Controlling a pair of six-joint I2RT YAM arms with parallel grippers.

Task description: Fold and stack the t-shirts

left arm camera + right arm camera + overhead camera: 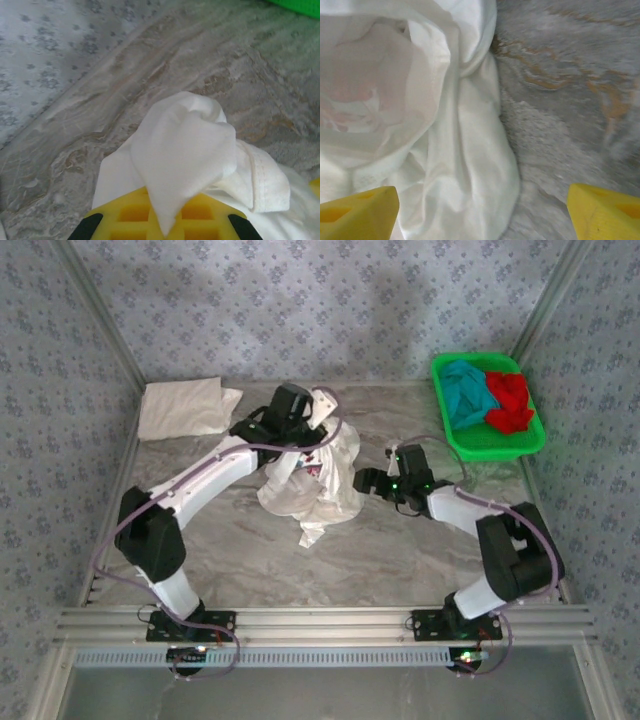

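A marbled grey tabletop (pixel 420 550) is seen from above, with two robot arms reaching in from its near edge. At its centre lies a crumpled white cloth t-shirt with a red-and-blue print (pixel 318 490), heaped in loose folds.

The left tool (pixel 312 412) is clenched on a bunched peak of this shirt at the heap's far end. From the left wrist, the pinched cloth (pixel 185 150) rises in a soft cone out of the yellow fingers (pixel 125 212), and a stitched hem curls beside it. The right tool (pixel 366 480) hovers just beside the heap's right edge. Its own yellow fingers (pixel 360 212) are spread wide, gripping nothing, with shirt fabric lying below them.

A folded white cloth t-shirt (pixel 185 408) rests at the far left. At the far right, a green plastic basket (pixel 490 448) holds a crumpled teal cloth t-shirt (pixel 465 390) and a crumpled red cloth t-shirt (pixel 510 400).

The printed shirt looks light, thin and wholly limp, and its print shows faintly through the fabric. It will probably sag from any pinch, keep no shape, and slide easily over the smooth tabletop. It is not fragile. A grip on a bunched fold probably takes up several layers at once. A surer hold would be on an edge, at a hem corner or shoulder seam, with one tool at each so the shirt can be drawn flat.
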